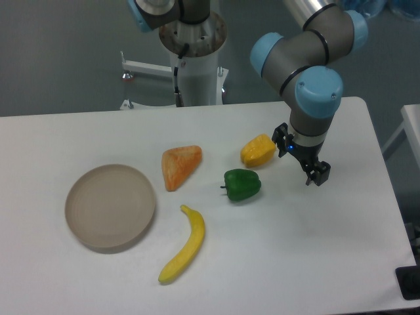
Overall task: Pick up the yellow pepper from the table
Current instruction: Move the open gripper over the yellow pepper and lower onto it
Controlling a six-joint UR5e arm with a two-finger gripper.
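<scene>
I have the gripper (300, 159) over the bench (315, 262), its two fingers spread apart with nothing between them. One finger (282, 140) looks lined up with the edge of the yellow pepper (258, 151), close enough in view that I cannot tell whether it is touching; the other finger (317, 173) hangs out on the far side from the pepper, over bare bench. So the pepper lies outside the open fingers, not between them, resting on the bench and not yet lifted.

I read this as the approach step: the grasp has not been made. Next I would need to shift the gripper sideways toward the pepper until the fingers straddle its lumpy body, then lower and close. The glossy skin looks likely to slip, so I would aim for the widest part.

A green pepper (242, 184) sits near the yellow one, on the side nearer the camera, and I would keep the fingers off it. An orange wedge (180, 165), a banana (183, 245) and a round dish (110, 207) lie well beyond the pepper, away from the gripper.
</scene>
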